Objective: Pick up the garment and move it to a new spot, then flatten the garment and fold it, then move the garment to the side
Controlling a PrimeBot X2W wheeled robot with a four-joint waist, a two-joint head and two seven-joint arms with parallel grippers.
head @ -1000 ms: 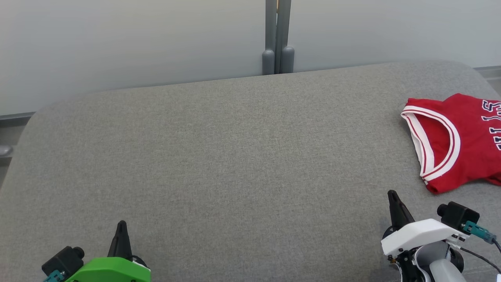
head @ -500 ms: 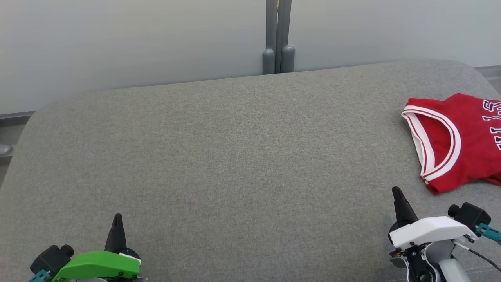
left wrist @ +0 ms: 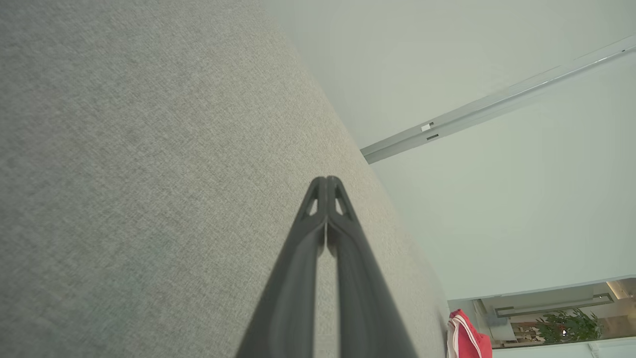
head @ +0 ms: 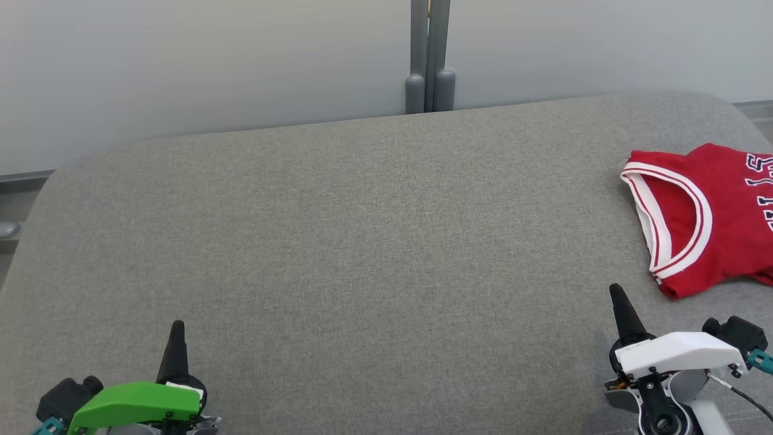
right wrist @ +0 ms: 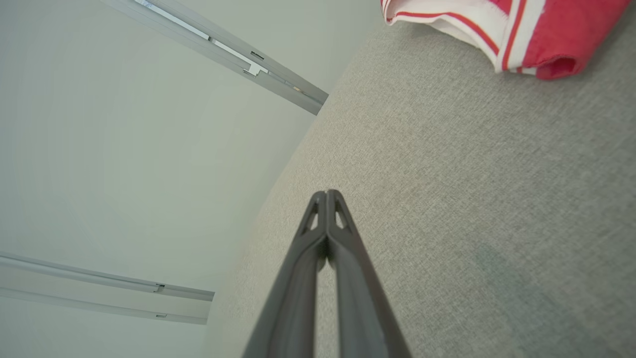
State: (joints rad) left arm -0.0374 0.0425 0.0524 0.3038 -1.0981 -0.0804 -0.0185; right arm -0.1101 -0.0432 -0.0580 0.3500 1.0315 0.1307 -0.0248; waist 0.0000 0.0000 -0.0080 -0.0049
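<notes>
From the head view, a big soft gray bench [head: 362,241] with round corners fills most of the room in front of the robot. Behind it is a plain pale wall [head: 211,60] with a gray post [head: 429,60] going up the middle. The red garment [head: 706,217], with white and red trim, lies on the far right side of the bench, partly cut off by the edge of the picture. The left fingers [head: 176,344] are low on the left, pressed shut into one dark spike, holding nothing. The green left arm [head: 133,402] sits just under them. The right fingers [head: 622,308] are low on the right, shut too and empty. They point up toward the garment and are near it but not touching. The white right arm [head: 676,353] is below them. In the left wrist view, the left fingers [left wrist: 326,185] meet at the tips with no gap, over the bare gray bench [left wrist: 124,174]. The pale wall [left wrist: 447,74] has a silver rail [left wrist: 497,99] across it. A bit of the garment [left wrist: 464,340] peeks in at the bottom, far along the bench, with a green plant [left wrist: 566,325] past it. In the right wrist view, the right fingers [right wrist: 326,195] are shut tip to tip above the bench [right wrist: 497,199]. The garment [right wrist: 546,30] lies at the top right, apart from them.
</notes>
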